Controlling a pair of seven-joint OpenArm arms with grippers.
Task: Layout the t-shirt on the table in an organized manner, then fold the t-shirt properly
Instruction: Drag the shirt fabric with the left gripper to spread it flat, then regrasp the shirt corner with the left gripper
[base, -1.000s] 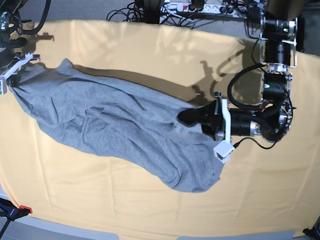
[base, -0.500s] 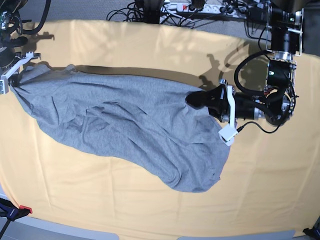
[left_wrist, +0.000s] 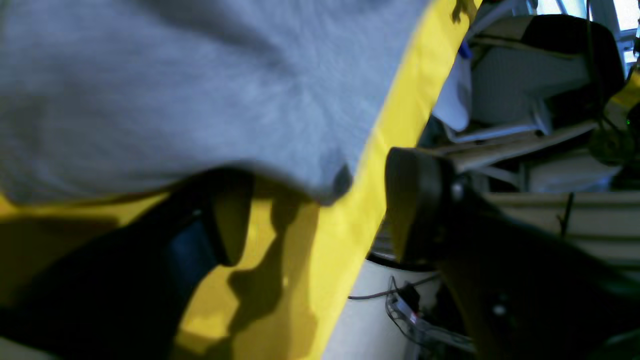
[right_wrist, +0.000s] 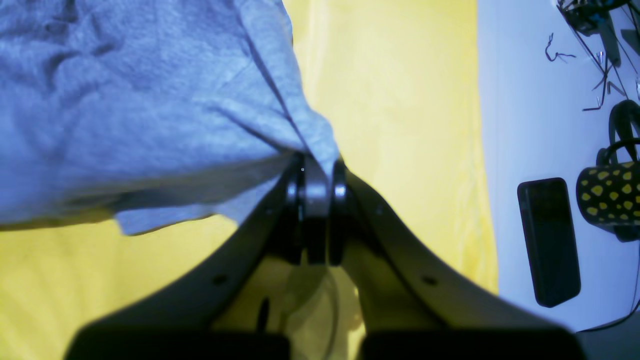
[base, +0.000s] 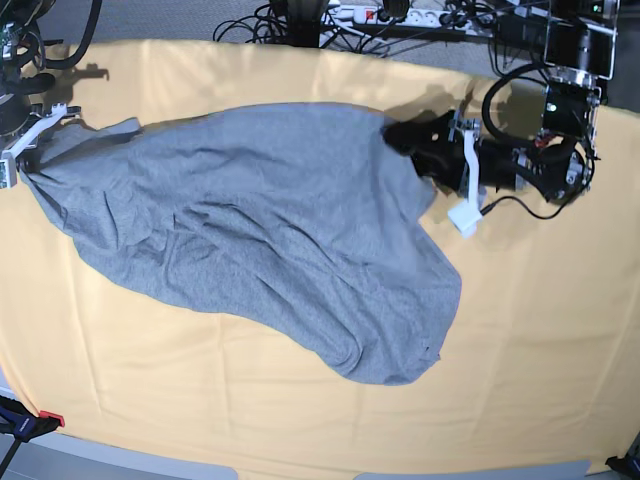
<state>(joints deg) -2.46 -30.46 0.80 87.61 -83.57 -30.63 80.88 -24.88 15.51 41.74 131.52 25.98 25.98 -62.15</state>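
Grey cotton is filling the upper left of the left wrist view: the t-shirt (left_wrist: 175, 85) is hanging slack above the left gripper (left_wrist: 315, 210), whose jaws are standing wide apart with nothing between them. Judgement: the far corner is released, so that side of the spread is done.

Right wrist view: the right gripper (right_wrist: 317, 187) is clamped on a bunched corner of the shirt, cloth pinched between its pads, high over the table (right_wrist: 400, 100). The table's edge is running close on the right, so little room is left for pulling outward.

Base view: compared with the two earlier frames, the shirt's upper right edge is lying much farther up the table, and the garment is spreading wider, though wrinkled and skewed. The left arm is sitting just beside that edge, near the table's far side. Open cloth is lying below and to the right, room for squaring the hem.
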